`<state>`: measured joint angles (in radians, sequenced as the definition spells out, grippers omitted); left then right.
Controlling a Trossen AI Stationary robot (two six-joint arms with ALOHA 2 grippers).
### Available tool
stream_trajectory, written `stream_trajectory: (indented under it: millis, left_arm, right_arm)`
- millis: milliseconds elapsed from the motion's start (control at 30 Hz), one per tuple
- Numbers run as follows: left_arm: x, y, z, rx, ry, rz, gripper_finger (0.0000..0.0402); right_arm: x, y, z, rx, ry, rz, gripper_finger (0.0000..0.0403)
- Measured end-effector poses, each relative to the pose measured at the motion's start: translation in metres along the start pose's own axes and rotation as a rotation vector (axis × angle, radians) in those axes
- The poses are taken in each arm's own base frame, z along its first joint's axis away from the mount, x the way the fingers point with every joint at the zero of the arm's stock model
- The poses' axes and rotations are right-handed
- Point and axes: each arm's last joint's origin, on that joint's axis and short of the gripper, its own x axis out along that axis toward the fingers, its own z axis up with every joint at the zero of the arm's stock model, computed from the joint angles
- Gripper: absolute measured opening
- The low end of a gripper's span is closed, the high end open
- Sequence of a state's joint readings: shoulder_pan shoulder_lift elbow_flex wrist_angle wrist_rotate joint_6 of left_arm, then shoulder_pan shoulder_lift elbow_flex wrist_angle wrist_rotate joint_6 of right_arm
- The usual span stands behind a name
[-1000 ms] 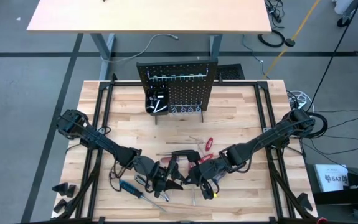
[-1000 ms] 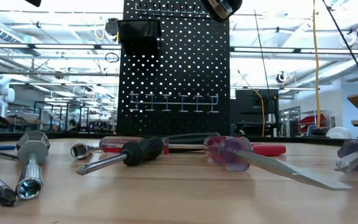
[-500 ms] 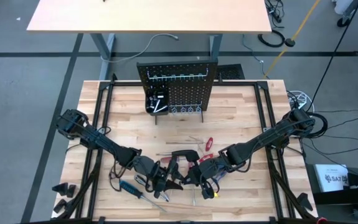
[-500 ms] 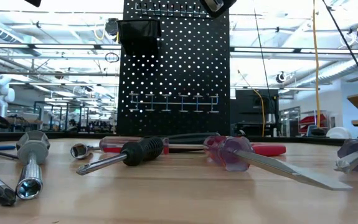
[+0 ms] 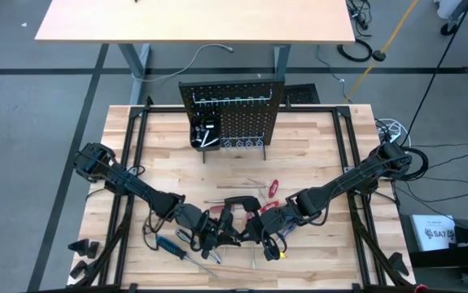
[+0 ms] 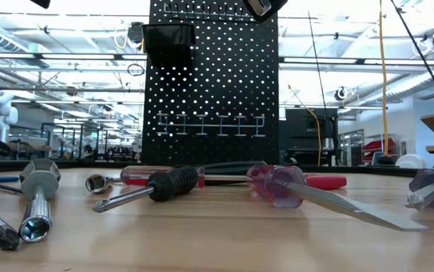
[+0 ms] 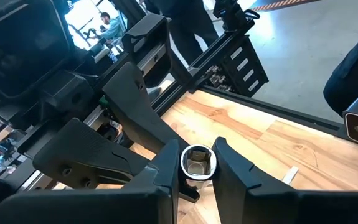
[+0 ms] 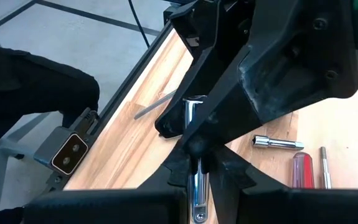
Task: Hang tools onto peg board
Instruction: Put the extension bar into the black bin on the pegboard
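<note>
Peg board (image 5: 232, 118) stands at table's far edge, hooks mostly bare. Near centre, both grippers meet: right gripper (image 8: 198, 163) clenched on a chrome socket driver (image 8: 195, 146), left gripper (image 7: 194, 165) pinching its socket end. Judging: stiff, slick steel, light; grip mid-shaft.

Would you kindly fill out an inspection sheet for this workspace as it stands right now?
Surface: wooden table, far half mostly bare.
Job's things: peg board upright at the far edge, a few items already on it; loose tools lie along the near side.
Clutter: nothing seen.
Grippers: left gripper closed around a silvery socket piece; right gripper shut on a chrome metal tool; both meet at the near centre.
Cables: cords on the floor beyond the table.
Surroundings: second table behind; a person far off.
</note>
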<state>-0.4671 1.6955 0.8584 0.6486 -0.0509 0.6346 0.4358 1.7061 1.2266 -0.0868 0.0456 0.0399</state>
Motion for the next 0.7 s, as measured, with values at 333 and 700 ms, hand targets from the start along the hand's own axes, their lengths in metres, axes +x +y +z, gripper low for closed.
stream_trajectory:
  millis: [333,700]
  left_arm:
    - [0.0,-0.002,-0.001,0.002,0.019,-0.003,0.0063]
    - [-0.014,-0.002,0.014,0.011,0.117,0.089,0.0063]
  right_arm:
    - [0.0,-0.001,-0.002,-0.02,0.024,-0.009,0.0084]
    - [-0.029,0.0,-0.007,0.04,0.129,-0.02,0.0131]
